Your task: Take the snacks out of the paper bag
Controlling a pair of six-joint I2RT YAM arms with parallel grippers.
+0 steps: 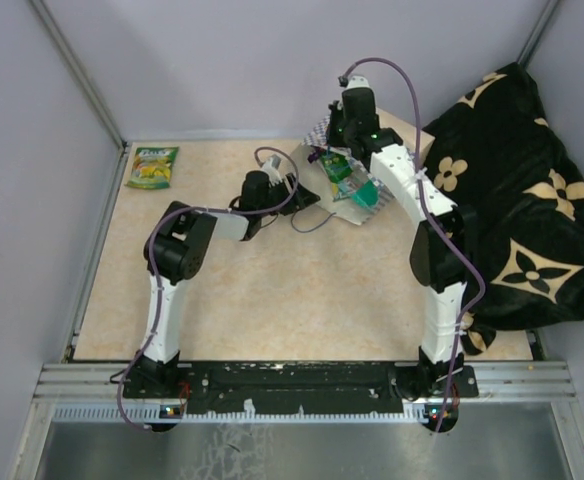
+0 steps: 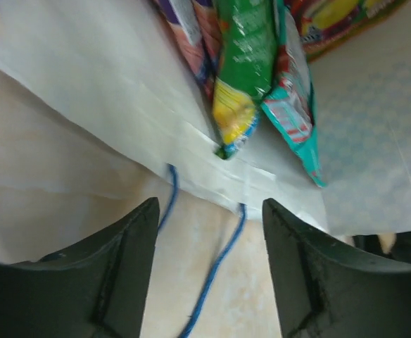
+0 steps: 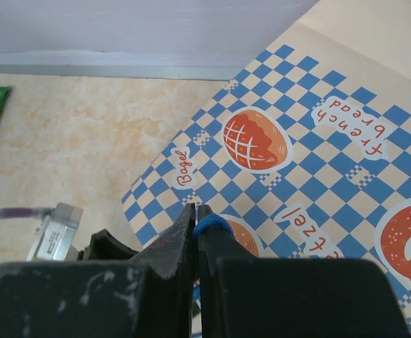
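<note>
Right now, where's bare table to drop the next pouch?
Wide bare table between left arm and right arm; also between the green pouch and the left gripper. Crowded at the paper bag mouth: spilling pouches, right gripper pinching the cord handle. Black cloth covers the right side.

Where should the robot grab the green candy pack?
Probably the yellow end of the green pack, poking out of the bag. The left gripper faces it from the open side; it is flat, so pinch across its thin faces.

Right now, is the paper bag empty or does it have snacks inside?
Not empty. A green-yellow pouch and a teal pouch poke from the open mouth of the paper bag.
</note>
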